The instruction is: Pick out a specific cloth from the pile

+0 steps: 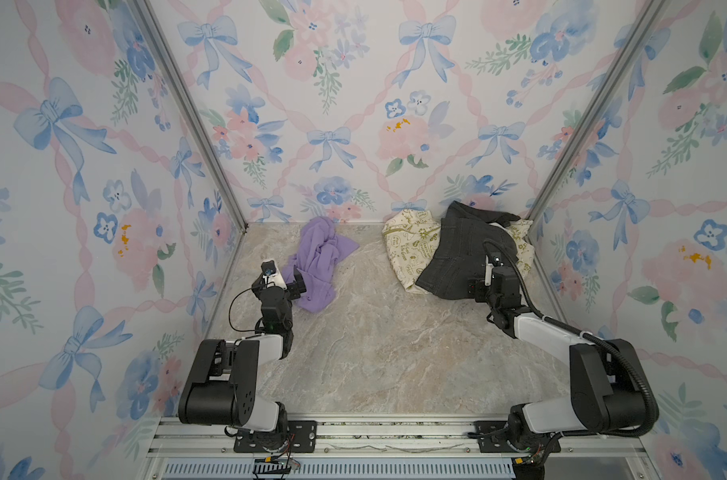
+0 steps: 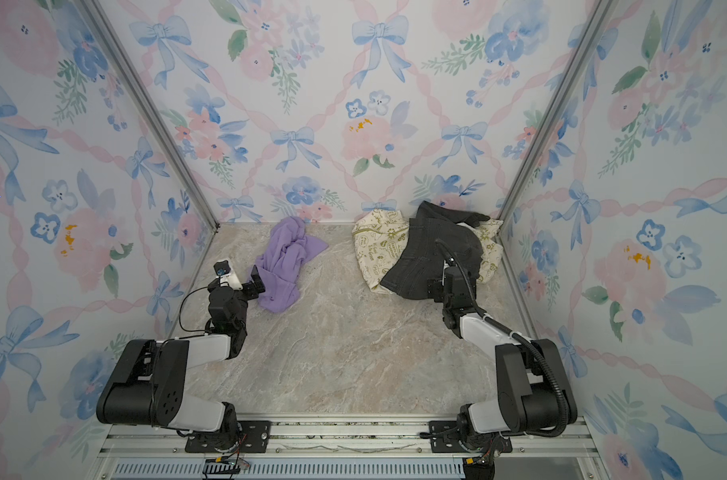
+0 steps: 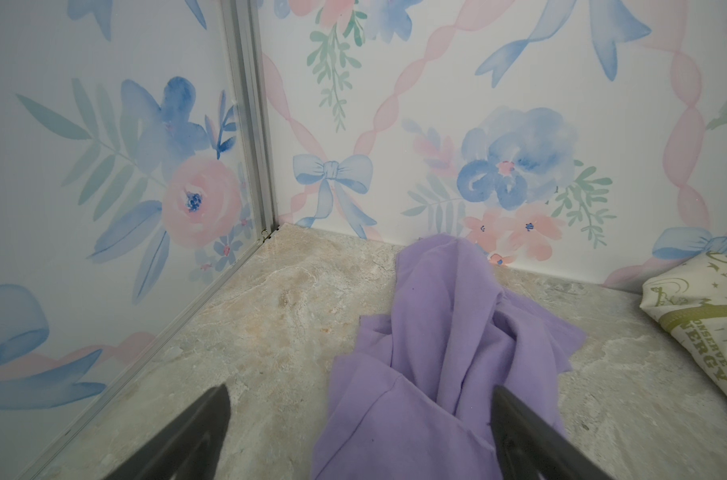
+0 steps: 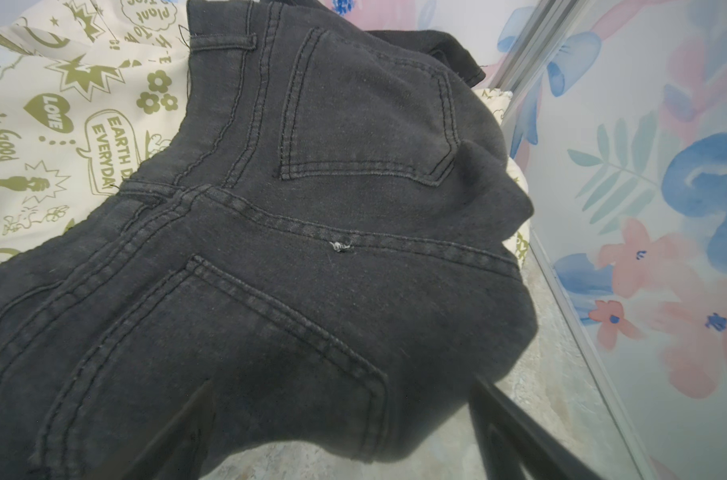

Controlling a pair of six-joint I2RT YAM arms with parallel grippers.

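Note:
The cloth [image 1: 316,262] [image 2: 283,266], a crumpled lavender-purple garment, lies alone on the marble floor at the back left, apart from the pile. My left gripper [image 1: 285,279] [image 3: 359,415] hovers open at its near left edge. In the left wrist view the cloth [image 3: 445,332] spreads between and beyond the two dark fingers, neither pinching it. The pile sits in the back right corner: a dark grey denim garment [image 1: 461,253] [image 4: 312,249] draped over a cream cloth with green print [image 1: 407,245] [image 4: 62,124]. My right gripper [image 1: 484,279] [image 4: 341,415] stands open over the denim's near edge.
Flowered walls close the cell on three sides, with aluminium posts [image 1: 195,124] [image 1: 582,137] at the back corners. The cloth touches the back wall [image 3: 436,124]. A metal rail [image 1: 395,440] carrying both arm bases runs along the front edge.

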